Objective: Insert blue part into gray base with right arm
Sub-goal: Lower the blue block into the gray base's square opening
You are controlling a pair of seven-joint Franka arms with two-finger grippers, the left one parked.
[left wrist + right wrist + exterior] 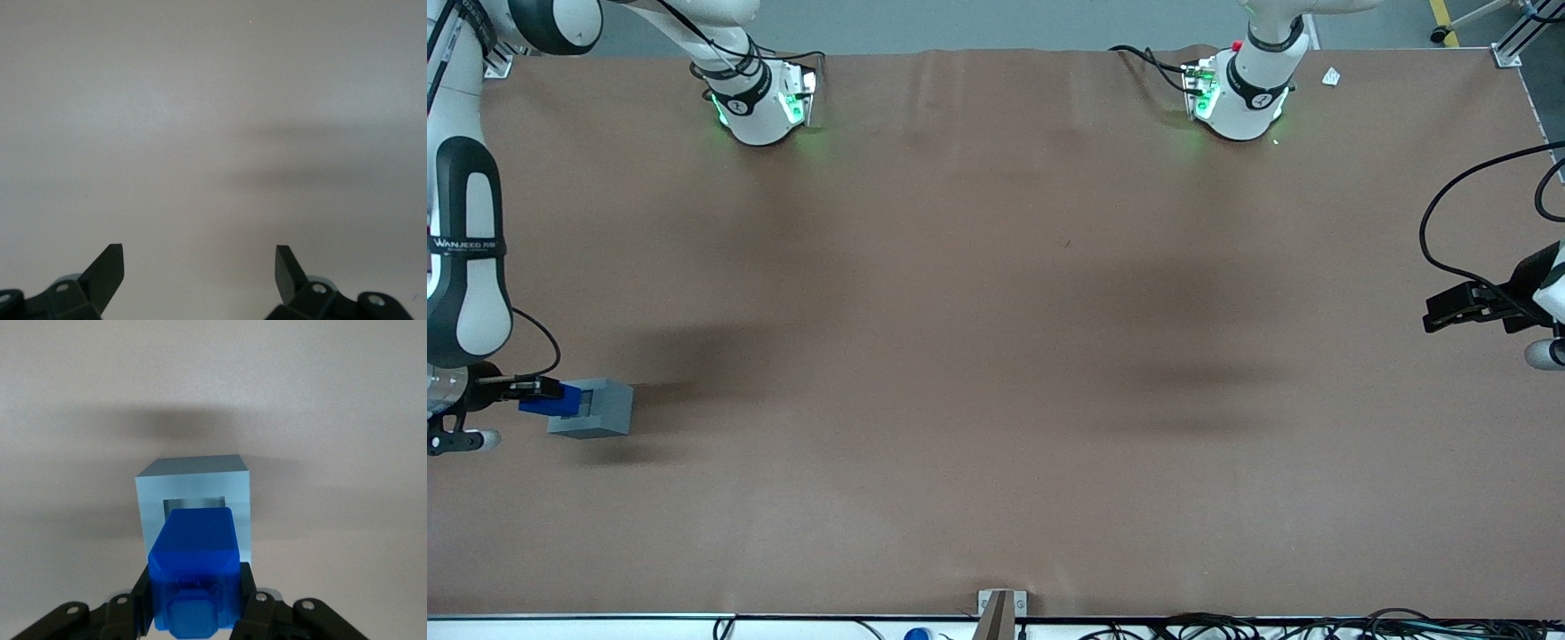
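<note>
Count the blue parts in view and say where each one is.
1. The blue part is gripped in the right arm's pincer, over the gray base recess.

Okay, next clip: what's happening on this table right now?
The right arm is working at its own end of the table. Its gripper is shut on the blue part and holds it right at the gray base, lined up with the recess in the base's top. From the wrist view the part's leading end sits at the recess opening; whether it has entered at all is hard to tell. It is not yet seated.
</note>
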